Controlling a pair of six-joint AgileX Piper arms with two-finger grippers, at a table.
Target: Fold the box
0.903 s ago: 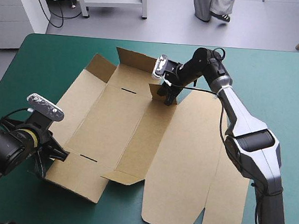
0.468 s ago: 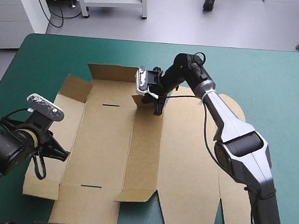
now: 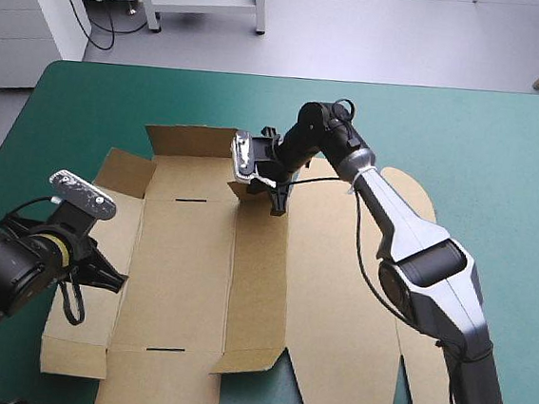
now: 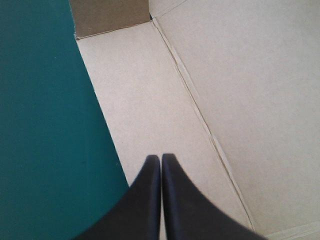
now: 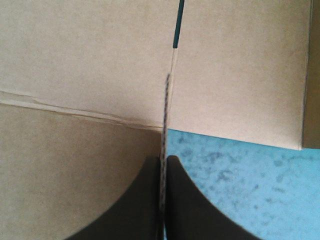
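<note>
box [image 3: 196, 271] lies mostly flat, mid-frame | right gripper [image 3: 276, 201] clamps its raised edge, upper centre | left gripper [image 4: 161, 157] clenched, empty, lower left over board | advice: turn edge slowly along crease, left pinning sheet

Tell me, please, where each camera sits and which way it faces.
High view: above, behind the robot, facing down at the box on the teal-green cover; left hand and right hand show.
Left wrist view: above the left hand, shut, facing the box's outer panel.
Right wrist view: above the right hand, shut on a box flap.
Wrist views share box and cover.
</note>
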